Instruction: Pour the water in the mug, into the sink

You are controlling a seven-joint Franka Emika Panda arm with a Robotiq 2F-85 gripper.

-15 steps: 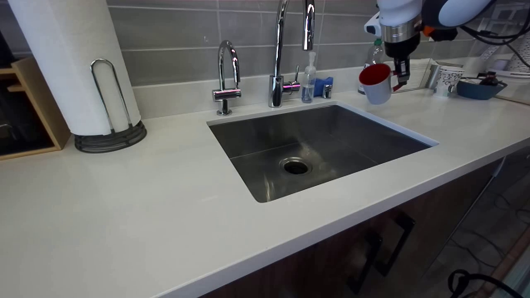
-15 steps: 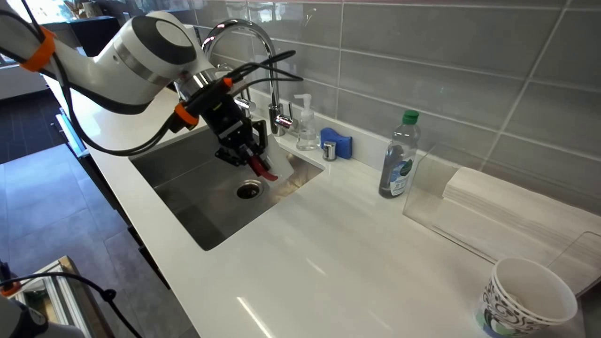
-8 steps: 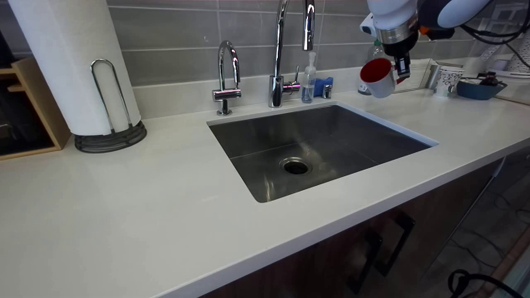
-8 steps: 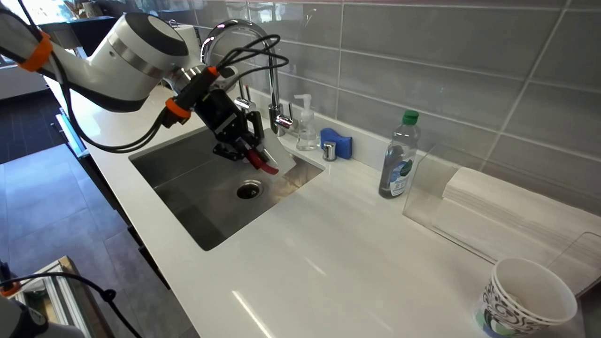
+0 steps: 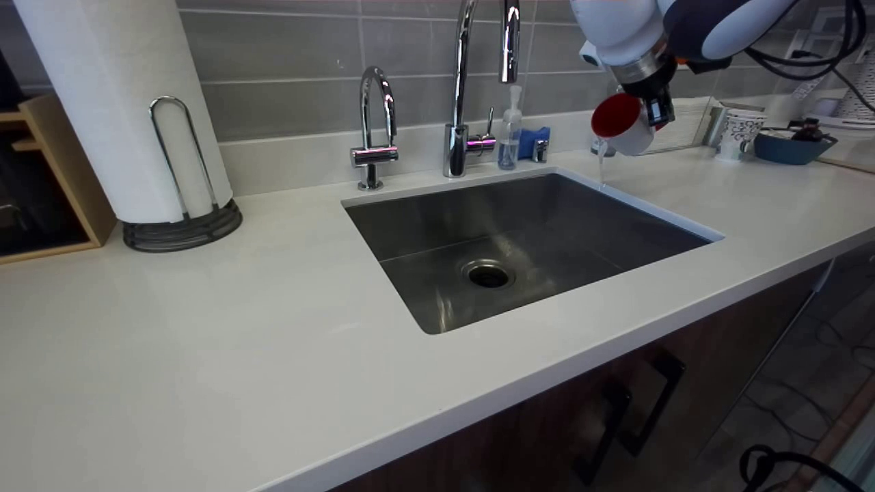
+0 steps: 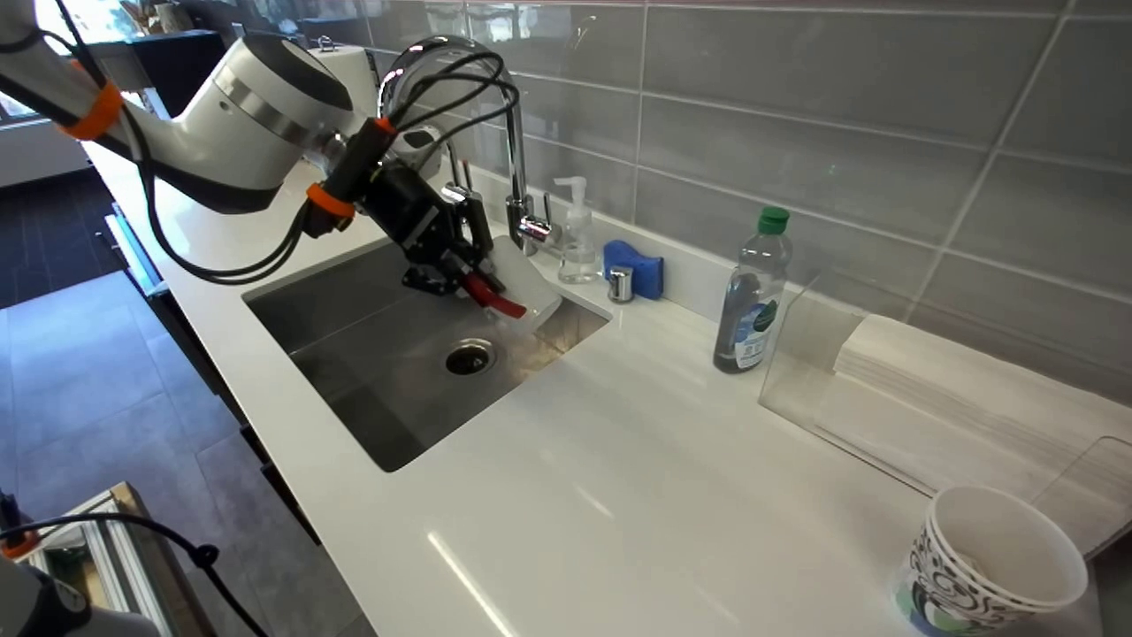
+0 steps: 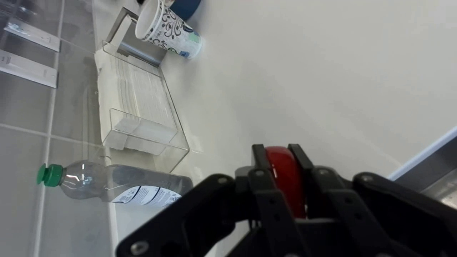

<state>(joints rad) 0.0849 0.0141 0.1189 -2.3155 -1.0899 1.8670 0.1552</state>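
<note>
The white mug [image 5: 636, 135] with red inside is in the air, tipped well over, its mouth facing left and down in an exterior view. A thin water stream [image 5: 601, 160] falls from its lip; in that picture it ends by the back right rim of the steel sink [image 5: 437, 253]. In an exterior view the mug [image 6: 523, 281] is over the sink [image 6: 371, 363], beyond its red handle [image 6: 497, 298]. My gripper [image 7: 276, 151] is shut on the red handle in the wrist view, where the mug's body is hidden.
A tall chrome faucet [image 6: 516, 159] and soap dispenser [image 6: 579, 239] stand behind the sink, beside a blue sponge [image 6: 646, 272]. A green-capped bottle [image 6: 752, 296], a clear napkin holder [image 6: 849, 442] and paper cups [image 6: 982, 566] stand along the counter. A paper towel roll [image 5: 130, 123] is at the far left.
My gripper and the mug have tilted further over, the mug's mouth turning more downward. A water stream now leaves the lip; none showed in the earlier frames. The wrist cables have swung.
</note>
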